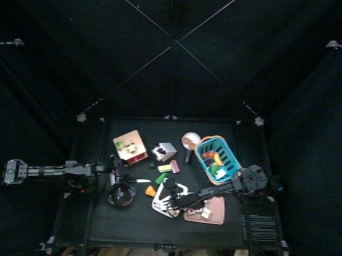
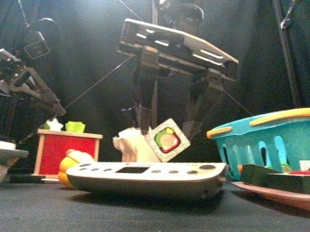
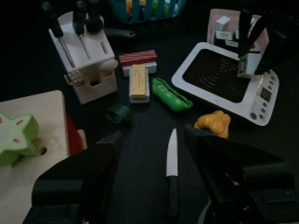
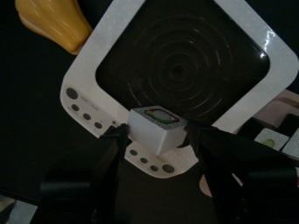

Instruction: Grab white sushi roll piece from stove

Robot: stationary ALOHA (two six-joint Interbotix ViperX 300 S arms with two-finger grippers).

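The stove (image 4: 93,59) is a white slab with a dark ringed burner face, and it lies at the table's front middle (image 1: 166,203). In the front view the stove (image 2: 145,176) shows edge-on. The white sushi roll piece (image 4: 156,129) is held tilted over the stove's knob edge. My right gripper (image 4: 163,149) is spread wide and holds the piece, one jaw on each side. From across the table the right gripper (image 3: 251,39) shows over the stove (image 3: 228,74). My left gripper (image 3: 163,188) rests open at the table's left, above a knife (image 3: 172,162).
A yellow toy (image 4: 52,22) lies beside the stove. A white knife block (image 3: 82,52), a red-and-white piece (image 3: 138,59), a yellow stick (image 3: 138,83) and a green pod (image 3: 173,94) are mid-table. A blue basket (image 1: 214,155) and a pink tray (image 1: 203,213) are at the right.
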